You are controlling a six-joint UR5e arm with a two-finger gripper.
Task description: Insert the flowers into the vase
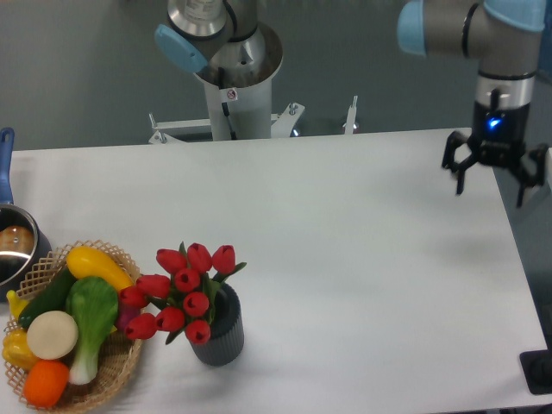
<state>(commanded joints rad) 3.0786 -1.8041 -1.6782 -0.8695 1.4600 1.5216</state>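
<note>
The flowers (183, 289), a bunch of red tulip buds with green leaves, stand in the vase (218, 330), a small dark grey ribbed cylinder at the front left of the white table. The buds lean out to the left over the vase's rim. My gripper (489, 183) hangs over the far right edge of the table, far from the vase. Its fingers are spread apart and hold nothing.
A woven wicker basket (116, 366) with toy vegetables and fruit sits at the front left, touching the flowers' left side. A metal pot with a blue handle (10, 237) is at the left edge. The arm's base column (235, 86) stands behind the table.
</note>
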